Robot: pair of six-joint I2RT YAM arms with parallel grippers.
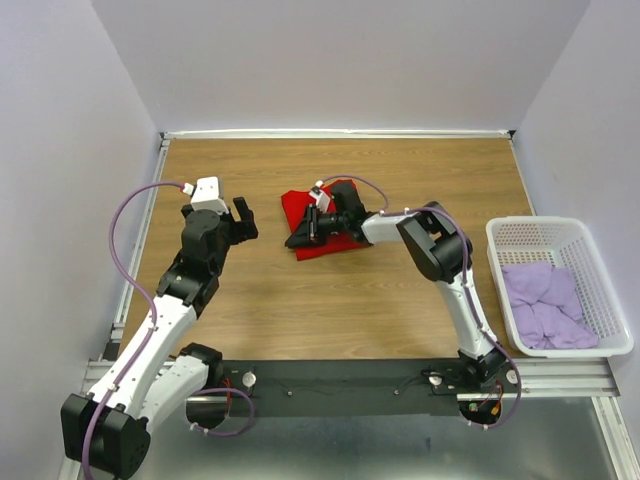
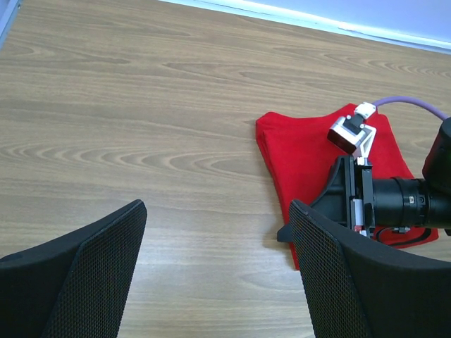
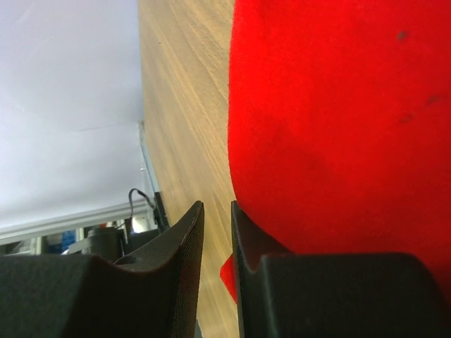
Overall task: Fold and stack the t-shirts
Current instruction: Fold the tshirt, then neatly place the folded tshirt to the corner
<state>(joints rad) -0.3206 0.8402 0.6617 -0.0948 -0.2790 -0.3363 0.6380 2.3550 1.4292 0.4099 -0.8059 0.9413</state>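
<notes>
A bright red t-shirt [image 1: 298,206] lies folded in the middle of the table, also seen in the left wrist view [image 2: 303,151]. My right gripper [image 1: 294,240] lies low over its front left edge. In the right wrist view the jaws [image 3: 217,205] stand a narrow gap apart with bare wood showing between them. The red cloth [image 3: 338,127] bulges over the outside of the right finger. My left gripper [image 1: 245,222] hovers left of the shirt, wide open [image 2: 217,208] over bare wood. Pale lilac t-shirts [image 1: 545,305] lie crumpled in the basket.
A white lattice basket [image 1: 540,224] stands at the table's right edge. White walls close the table on the left, back and right. A black rail [image 1: 340,375] with both arm bases runs along the near edge.
</notes>
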